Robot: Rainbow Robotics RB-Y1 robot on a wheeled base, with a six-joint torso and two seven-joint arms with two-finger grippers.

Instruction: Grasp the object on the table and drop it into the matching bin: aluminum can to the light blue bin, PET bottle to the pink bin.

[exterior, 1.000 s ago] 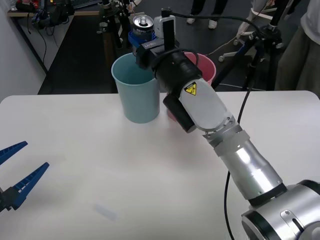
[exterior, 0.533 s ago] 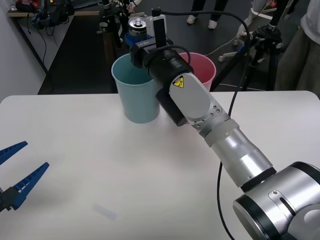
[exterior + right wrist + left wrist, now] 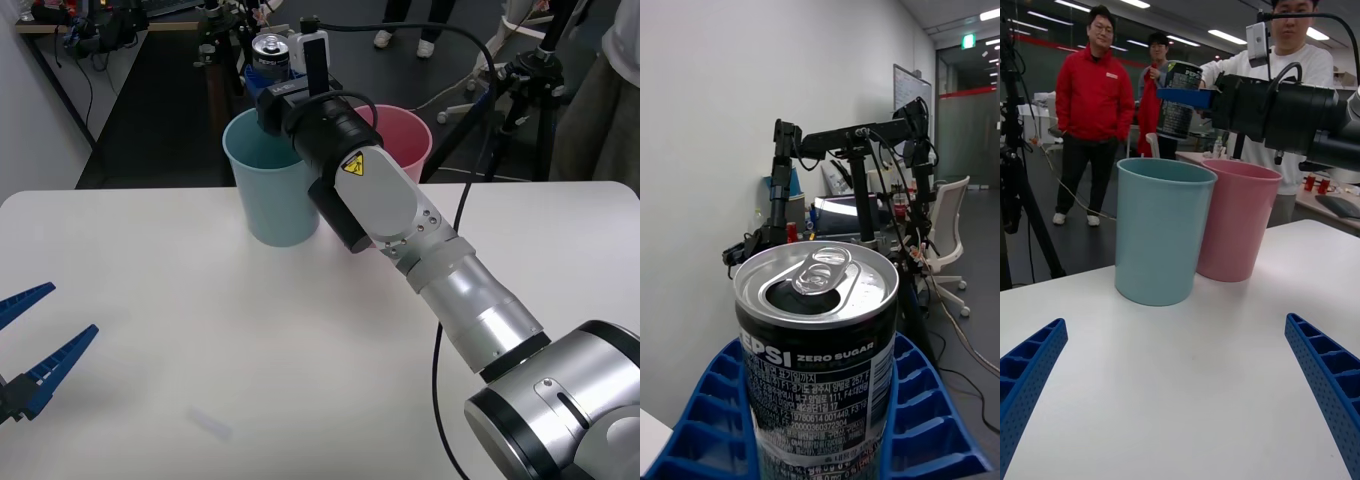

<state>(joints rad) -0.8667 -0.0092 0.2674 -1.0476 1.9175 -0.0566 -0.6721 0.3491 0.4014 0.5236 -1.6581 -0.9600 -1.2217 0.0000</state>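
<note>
Since 1.0 s ago, the aluminum can [image 3: 269, 52] has been carried left, and the right gripper [image 3: 268, 75] is now opening over the light blue bin [image 3: 270, 190] for release.

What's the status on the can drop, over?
Right gripper opening on aluminum can, held above light blue bin. Left gripper open, idle over table. Nothing blocking.
</note>
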